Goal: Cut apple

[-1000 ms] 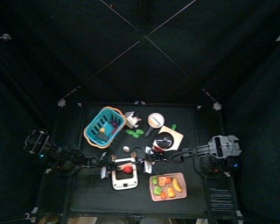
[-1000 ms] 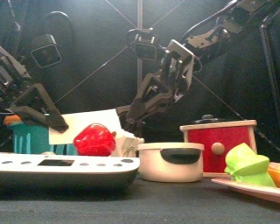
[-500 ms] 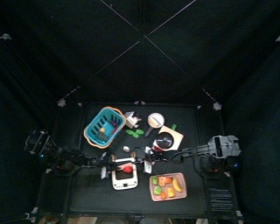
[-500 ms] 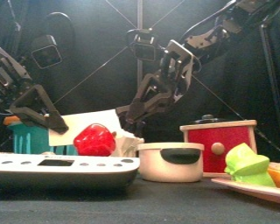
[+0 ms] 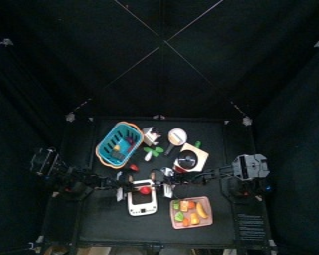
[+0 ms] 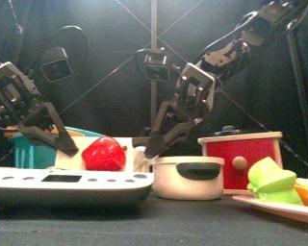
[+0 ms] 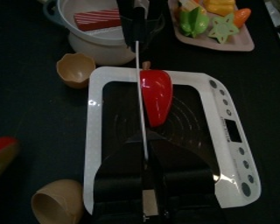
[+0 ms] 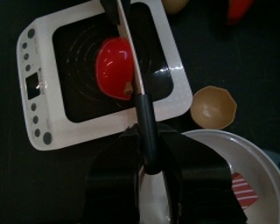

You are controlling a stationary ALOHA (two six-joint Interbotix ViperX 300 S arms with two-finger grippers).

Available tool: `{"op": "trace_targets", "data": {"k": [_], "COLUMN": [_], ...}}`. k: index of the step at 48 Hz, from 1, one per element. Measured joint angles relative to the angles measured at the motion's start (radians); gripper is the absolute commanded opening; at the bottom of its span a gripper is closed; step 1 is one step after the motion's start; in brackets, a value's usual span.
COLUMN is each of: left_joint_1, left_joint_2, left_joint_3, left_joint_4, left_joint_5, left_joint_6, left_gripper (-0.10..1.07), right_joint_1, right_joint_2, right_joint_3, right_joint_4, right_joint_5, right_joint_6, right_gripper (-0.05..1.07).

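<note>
Apple point(image 8: 115, 63) looks like glossy red plastic, smooth, with a bit of shine on its skin. The board point(image 7: 219, 105) under it has a white plastic rim with a darker, glossy middle panel. Just beside the board, the little bowl point(image 8: 213, 105) is tan and matt, kinda wood-looking. The pot point(image 6: 187, 177) near the board is smooth white plastic with a soft sheen. The box point(image 6: 241, 159) next to the pot is matt red. Table point(image 7: 38, 114) surface is dull black, cloth-like.
</note>
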Motion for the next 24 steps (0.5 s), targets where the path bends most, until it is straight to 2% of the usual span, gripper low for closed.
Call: {"op": "trace_targets", "data": {"k": [17,24], "left_joint_1": [0.006,0.014], "left_joint_2": [-0.008,-0.040], "left_joint_3": [-0.002,-0.002], "left_joint_4": [0.018,0.046], "left_joint_5": [0.000,0.003], "left_joint_6": [0.000,0.002], "left_gripper": [0.37,0.37], "right_joint_1": [0.002,0.002], "right_joint_2": [0.000,-0.012], "right_joint_3": [-0.002,-0.012], "right_joint_4": [-0.009,-0.034], "right_joint_5": [0.000,0.012], "right_joint_6": [0.000,0.000], "right_gripper": [0.40,0.40]}}
